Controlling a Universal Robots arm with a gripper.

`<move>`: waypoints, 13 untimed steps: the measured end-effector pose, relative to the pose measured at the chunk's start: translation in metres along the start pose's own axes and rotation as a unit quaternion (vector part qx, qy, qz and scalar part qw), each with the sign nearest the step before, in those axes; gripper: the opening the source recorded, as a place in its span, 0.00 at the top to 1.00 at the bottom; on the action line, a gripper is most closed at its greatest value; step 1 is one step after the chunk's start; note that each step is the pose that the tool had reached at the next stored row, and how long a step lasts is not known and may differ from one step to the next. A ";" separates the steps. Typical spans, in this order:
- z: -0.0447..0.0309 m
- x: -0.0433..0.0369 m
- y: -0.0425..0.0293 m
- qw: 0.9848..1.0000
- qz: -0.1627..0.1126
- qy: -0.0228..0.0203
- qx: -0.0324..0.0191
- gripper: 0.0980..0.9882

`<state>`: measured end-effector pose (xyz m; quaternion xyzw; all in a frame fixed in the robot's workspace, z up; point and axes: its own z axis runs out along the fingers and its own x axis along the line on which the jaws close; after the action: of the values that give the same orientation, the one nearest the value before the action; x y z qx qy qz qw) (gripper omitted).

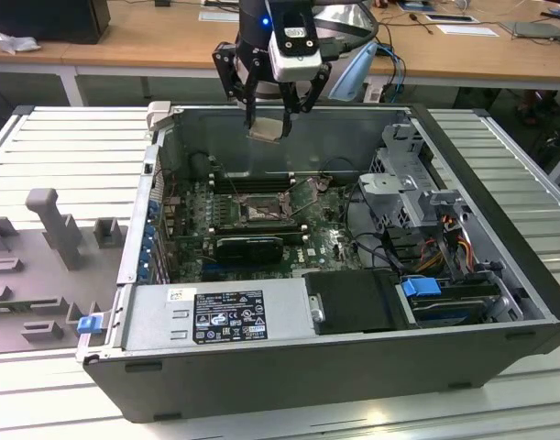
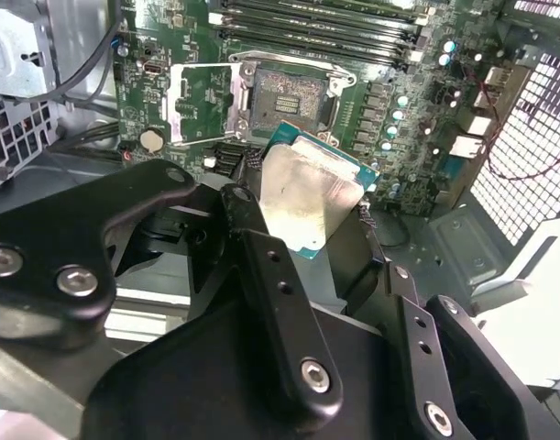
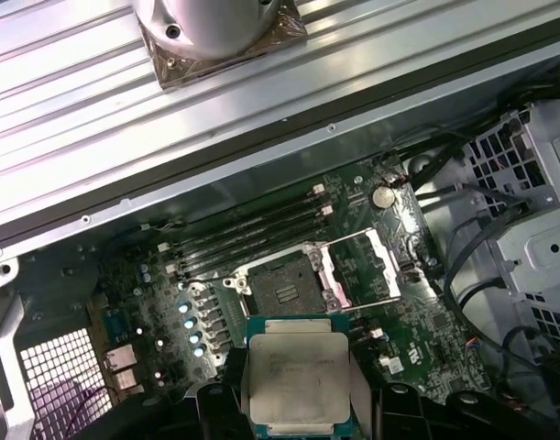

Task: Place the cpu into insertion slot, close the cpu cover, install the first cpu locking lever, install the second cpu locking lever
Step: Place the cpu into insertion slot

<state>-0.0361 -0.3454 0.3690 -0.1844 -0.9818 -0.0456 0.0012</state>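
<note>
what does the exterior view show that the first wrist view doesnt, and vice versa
Exterior view gives: the whole open computer case, its power supply and the grey fixture tray on that view's left. First wrist view gives: the coin battery and the rear vent grille. Both: the hand gripping the cpu, the empty insertion slot and the memory slots.

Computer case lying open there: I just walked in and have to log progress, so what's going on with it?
The arm's gripper holds the cpu by its edges, in the air above the open computer case. Down inside, the insertion slot is empty and the cpu cover is swung open beside it. The cpu is not yet seated.
</note>
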 end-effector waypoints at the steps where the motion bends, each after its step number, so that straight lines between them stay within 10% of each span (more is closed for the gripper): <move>1: 0.0001 0.0000 0.0000 1.000 0.001 0.000 0.000 0.52; 13: 0.0011 0.0000 -0.0001 1.000 0.015 -0.001 0.000 0.52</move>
<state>-0.0361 -0.3454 0.3679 -0.1991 -0.9789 -0.0456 0.0006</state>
